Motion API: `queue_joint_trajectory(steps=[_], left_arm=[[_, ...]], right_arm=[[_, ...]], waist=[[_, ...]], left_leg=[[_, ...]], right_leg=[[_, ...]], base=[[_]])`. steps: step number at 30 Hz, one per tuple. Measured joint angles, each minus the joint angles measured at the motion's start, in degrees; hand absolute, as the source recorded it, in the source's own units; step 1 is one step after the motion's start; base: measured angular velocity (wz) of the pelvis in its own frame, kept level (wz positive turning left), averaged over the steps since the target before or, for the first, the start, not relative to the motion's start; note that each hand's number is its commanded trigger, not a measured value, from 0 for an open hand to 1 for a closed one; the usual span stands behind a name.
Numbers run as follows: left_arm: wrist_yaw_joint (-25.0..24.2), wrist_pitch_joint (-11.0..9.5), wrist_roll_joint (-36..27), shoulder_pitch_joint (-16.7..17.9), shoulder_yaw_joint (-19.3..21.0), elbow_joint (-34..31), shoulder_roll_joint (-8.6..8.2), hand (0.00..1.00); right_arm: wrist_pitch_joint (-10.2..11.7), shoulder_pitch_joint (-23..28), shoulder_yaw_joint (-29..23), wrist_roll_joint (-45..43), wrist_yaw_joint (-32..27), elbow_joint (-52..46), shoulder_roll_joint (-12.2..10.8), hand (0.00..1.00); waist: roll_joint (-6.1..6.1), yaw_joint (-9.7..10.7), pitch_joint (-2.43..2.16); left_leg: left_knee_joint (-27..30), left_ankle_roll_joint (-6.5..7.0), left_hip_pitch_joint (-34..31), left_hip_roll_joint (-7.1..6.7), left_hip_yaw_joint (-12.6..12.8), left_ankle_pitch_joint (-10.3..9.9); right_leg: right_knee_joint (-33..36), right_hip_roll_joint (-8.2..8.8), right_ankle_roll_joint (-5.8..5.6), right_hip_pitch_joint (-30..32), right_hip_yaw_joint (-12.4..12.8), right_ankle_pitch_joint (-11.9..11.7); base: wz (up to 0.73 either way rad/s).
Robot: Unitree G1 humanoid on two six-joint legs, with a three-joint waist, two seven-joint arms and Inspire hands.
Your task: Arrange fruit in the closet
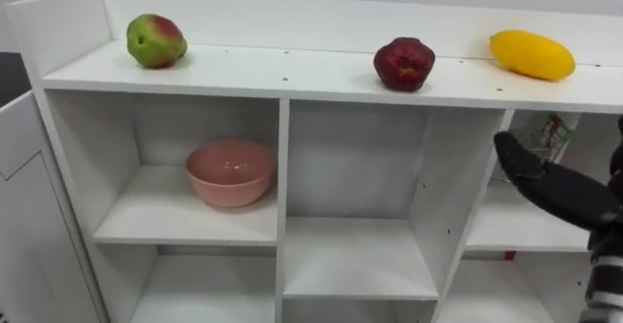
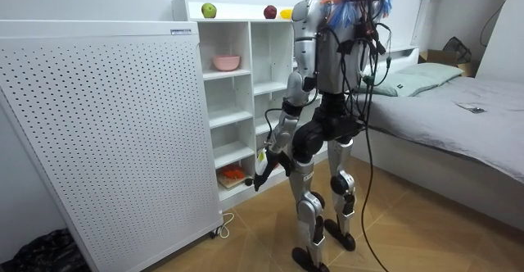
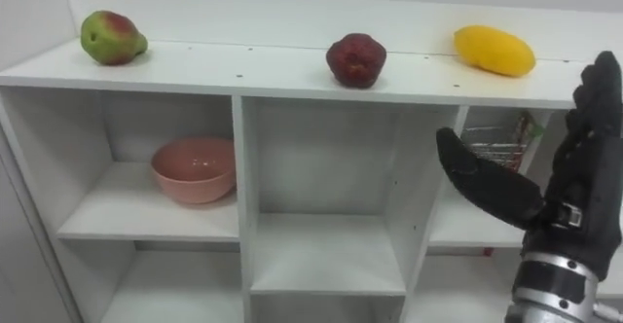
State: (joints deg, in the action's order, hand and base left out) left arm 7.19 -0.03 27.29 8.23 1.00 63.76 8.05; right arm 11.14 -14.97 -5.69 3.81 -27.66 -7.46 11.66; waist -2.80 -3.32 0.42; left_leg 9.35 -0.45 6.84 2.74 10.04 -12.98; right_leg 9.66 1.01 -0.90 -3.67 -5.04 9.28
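We stand before the white open-fronted closet, and all three fruits lie on its top shelf. A green-and-red fruit is at the left, a dark red round fruit in the middle and a yellow oblong mango at the right. They are well apart from one another.

Our right hand is raised in front of the upper right compartment, just below the mango. Its fingers are straight and point upward, the thumb is spread wide to the left, and it holds nothing. Our left hand hangs by the thigh in the room view; it is fully open.

We judge that we are at the start of a pick, reaching for the nearest fruit, the mango. The next move calls for lifting the hand above the shelf's front edge and closing round the fruit.

The mango lies on its side with its long axis along the shelf, left to right. Its right end sits a little nearer us and looks narrower. We should grasp it across its short middle, not end to end.

A pink round bowl in the upper left compartment and a wire basket in the upper right look like possible places for the fruit.
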Motion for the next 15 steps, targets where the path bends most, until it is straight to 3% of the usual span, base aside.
queue_joint_trajectory(steps=[5, 7, 10, 12, 15], left_arm=[[-1.7, 1.5, 0.8, 0.0, 0.3, -1.3, 0.1, 0.0], [-1.7, 1.7, 1.0, 0.0, 0.0, -1.7, 0.1, 0.0], [-1.7, 2.1, 1.0, -0.3, -0.1, -1.8, 0.08, 0.0], [-1.7, 2.2, 1.0, -0.4, -0.1, -1.8, 0.09, 0.0], [-1.7, 2.2, 0.9, -0.5, -0.1, -1.8, 0.19, 0.0]], right_arm=[[-1.1, -5.1, 0.0, 0.3, 1.4, 3.3, 0.1, 0.0], [-2.5, -7.3, 0.0, 0.5, 2.1, 5.4, 0.2, 0.0], [-2.5, -7.7, 0.0, 0.4, 2.7, 6.0, 0.6, 0.0], [-2.6, -9.2, 0.1, 0.4, 2.8, 8.0, 0.8, 0.0], [-2.7, -11.9, 0.1, 0.4, 2.8, 11.4, 2.3, 0.0]], waist=[[-0.24, -0.4, -0.02], [-0.31, -0.8, 0.0], [-0.35, -1.6, 0.01], [-0.42, -1.7, 0.04], [-0.75, -1.7, 0.16]], left_leg=[[0.2, 0.0, -0.3, -0.08, -1.2, 0.0], [0.3, 0.0, -0.5, -0.13, -1.4, 0.0], [0.3, 0.0, -0.7, -0.15, -1.6, 0.0], [0.3, 0.02, -0.9, -0.22, -2.1, 0.0], [0.4, 0.05, -1.2, -0.27, -2.4, 0.0]], right_leg=[[0.0, 0.19, 0.0, -0.3, -1.2, 0.0], [0.0, 0.29, 0.0, -0.3, -1.6, 0.0], [0.0, 0.35, 0.0, -0.2, -2.0, 0.0], [0.0, 0.56, 0.0, -0.2, -3.7, 0.0], [0.0, 0.67, 0.0, -0.1, -4.5, 0.0]], base=[[0.11], [0.07], [0.04], [0.1], [0.08]])
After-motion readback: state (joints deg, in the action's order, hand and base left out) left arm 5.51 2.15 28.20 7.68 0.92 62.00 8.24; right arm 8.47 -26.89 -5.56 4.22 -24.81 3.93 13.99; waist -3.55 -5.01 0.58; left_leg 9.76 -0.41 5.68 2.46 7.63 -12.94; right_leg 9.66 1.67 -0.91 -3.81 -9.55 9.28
